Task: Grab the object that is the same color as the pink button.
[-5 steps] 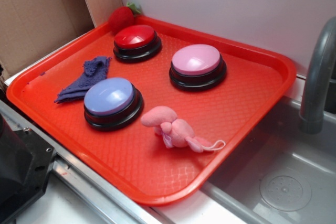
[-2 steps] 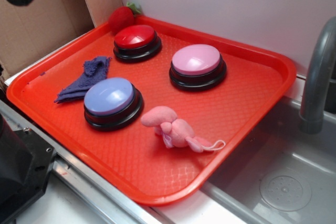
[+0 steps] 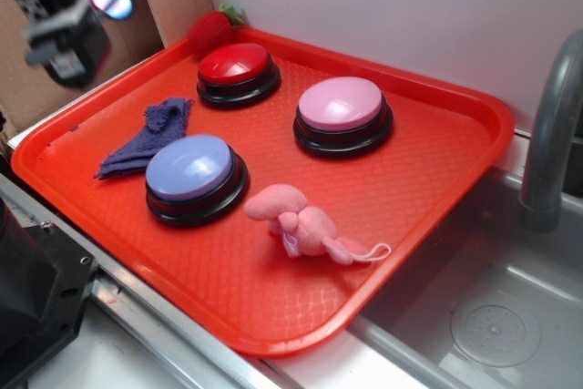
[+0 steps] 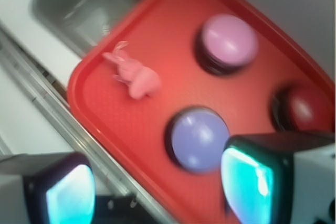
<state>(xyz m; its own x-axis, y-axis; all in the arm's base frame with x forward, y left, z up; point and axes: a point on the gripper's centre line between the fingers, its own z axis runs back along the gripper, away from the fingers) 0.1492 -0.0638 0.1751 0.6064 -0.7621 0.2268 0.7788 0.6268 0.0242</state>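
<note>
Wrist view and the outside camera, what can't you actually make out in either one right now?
- Gripper: exterior view, motion-blurred and cut off by the top-left edge.
- Red button: wrist view, blurred, partly hidden behind a gripper finger.
- Strawberry and purple cloth: outside the wrist view.
- Pink plush toy: wrist view, too blurred to see its face.
- Faucet: exterior view, cut off by the right edge.

A mock kitchen: grey sink (image 3: 496, 316), faucet (image 3: 551, 134), cardboard backdrop (image 3: 55, 61).
</note>
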